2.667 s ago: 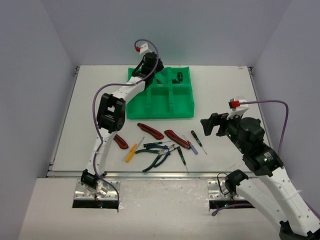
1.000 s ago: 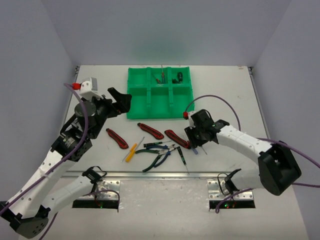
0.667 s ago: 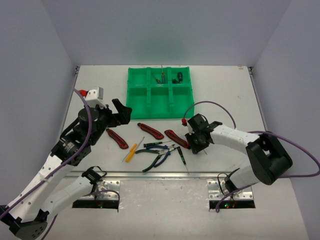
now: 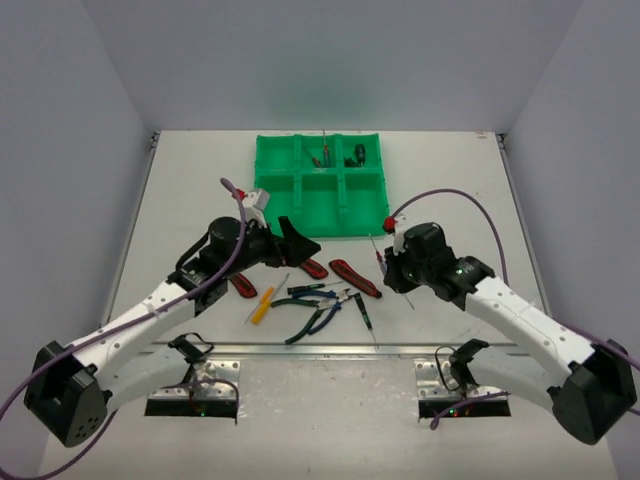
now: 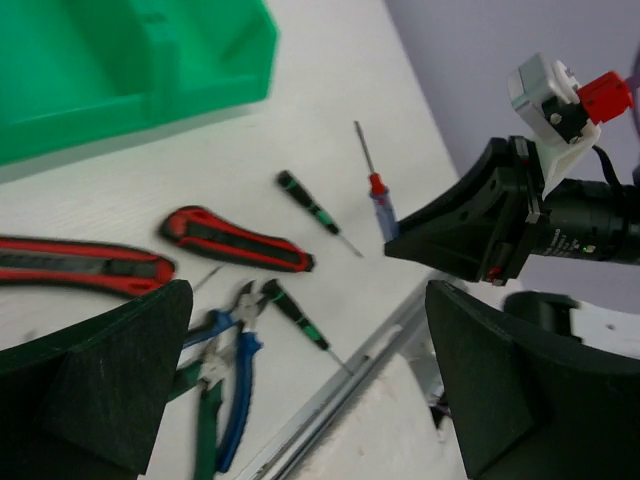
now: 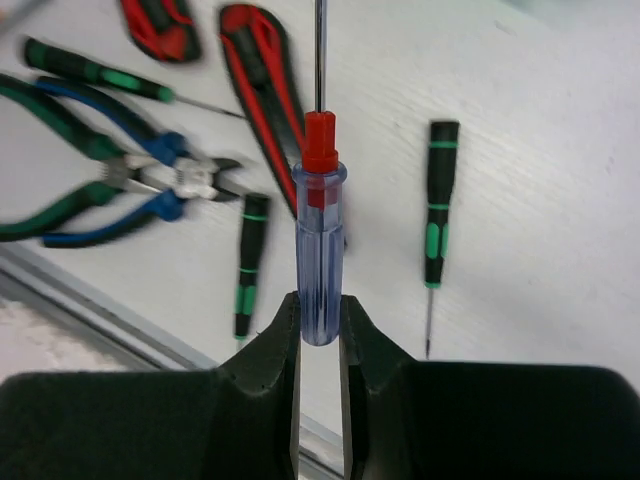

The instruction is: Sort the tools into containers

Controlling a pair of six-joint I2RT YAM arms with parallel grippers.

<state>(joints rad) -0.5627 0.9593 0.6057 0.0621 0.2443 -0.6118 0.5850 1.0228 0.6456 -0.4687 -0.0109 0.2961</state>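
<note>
My right gripper [image 6: 320, 305] is shut on the handle end of a blue precision screwdriver [image 6: 320, 250] with a red collar, held off the table with its shaft pointing away. From above, the right gripper [image 4: 386, 262] hangs right of the tool pile. My left gripper [image 4: 300, 243] stands wide open with nothing between its jaws, over the red-and-black knives [image 4: 355, 277] just in front of the green tray [image 4: 320, 222]. In the left wrist view the left gripper [image 5: 308, 300] looks down on a knife [image 5: 235, 240], the pliers [image 5: 225, 385] and the held screwdriver [image 5: 383, 205].
A yellow-handled screwdriver [image 4: 261, 305], pliers [image 4: 315, 318] and a green-black screwdriver [image 4: 365, 313] lie near the table's front rail [image 4: 300, 348]. Small tools lie in the tray's back middle compartment [image 4: 322, 157] and its back right compartment [image 4: 358, 154]. Another knife [image 4: 241, 284] sits under the left arm.
The right gripper has shut on the blue screwdriver and lifted it off the table. The left arm has swung right from the table's left side, its gripper still open.
</note>
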